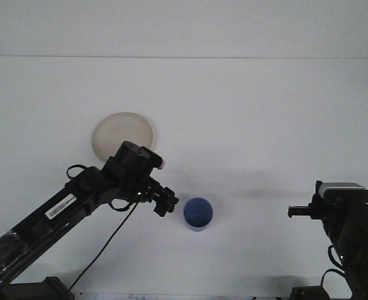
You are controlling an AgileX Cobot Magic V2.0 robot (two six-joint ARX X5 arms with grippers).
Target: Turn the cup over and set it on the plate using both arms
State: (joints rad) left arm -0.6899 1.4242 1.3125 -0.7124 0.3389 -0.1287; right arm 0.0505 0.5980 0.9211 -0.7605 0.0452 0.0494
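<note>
A blue cup [198, 214] stands on the white table near the front centre, its round top facing the camera. A cream plate [116, 131] lies behind and to the left, its near edge hidden by my left arm. My left gripper [167, 201] has reached in from the left and hangs just left of the cup, close to its rim but apart from it. My right gripper [294, 212] rests at the right side, well away from the cup, pointing left. Neither gripper holds anything that I can see.
The left arm [65, 206] stretches diagonally from the lower left corner, with a black cable hanging under it. The table's far edge [184, 57] runs across the back.
</note>
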